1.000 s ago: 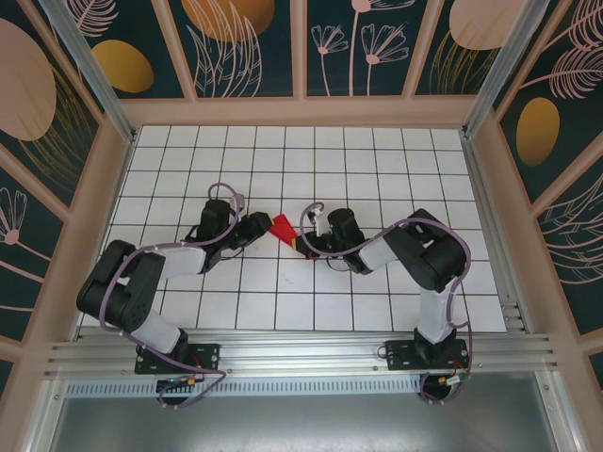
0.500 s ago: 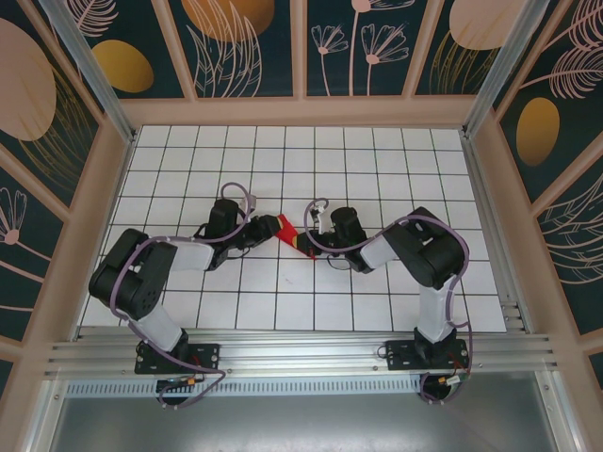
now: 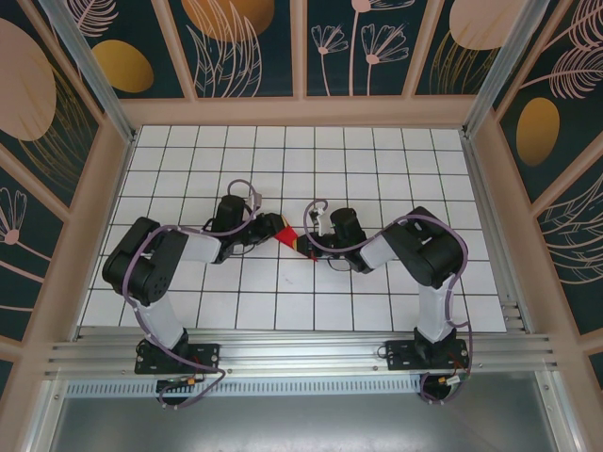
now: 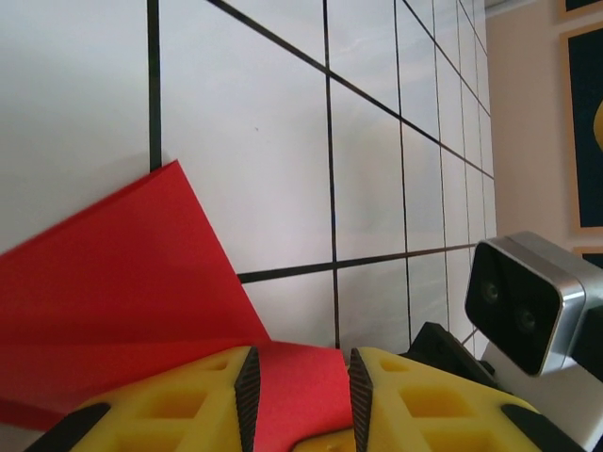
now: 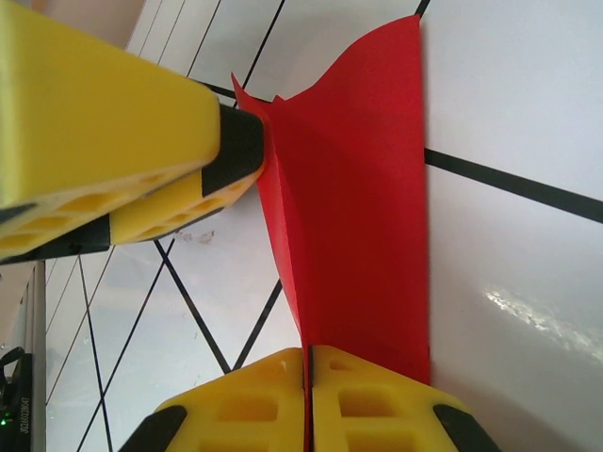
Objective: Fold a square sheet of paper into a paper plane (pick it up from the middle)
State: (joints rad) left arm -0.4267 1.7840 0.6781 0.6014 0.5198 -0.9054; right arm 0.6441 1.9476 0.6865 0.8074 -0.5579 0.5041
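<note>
Red paper: a creased wedge (image 3: 285, 232) near the middle of the desk (image 3: 396, 160), between the two grippers. Most of it lies flat on the tiles, and one flap seems to rise along a fold.
Right gripper: (image 5: 307, 381) clenched on one end of the paper, with the fold running straight into the seam between its fingers.
Left gripper: (image 4: 300, 400) partly closed, jaws apart with the red sheet lying in the gap and no pinch to be seen. From the right wrist, its dark fingertip sits just against the raised flap.
Step in hand: probably a mid-fold crease, one end anchored while the other side is lined up for a grip or a press.
Progress: partway. The sheet is folded down but is not a pointed dart.
Next move calls for: the left gripper to open clear of the flap without dragging it, while the right keeps the fold line from slipping.
Risk: thin paper may buckle or tear if the two pull apart.
</note>
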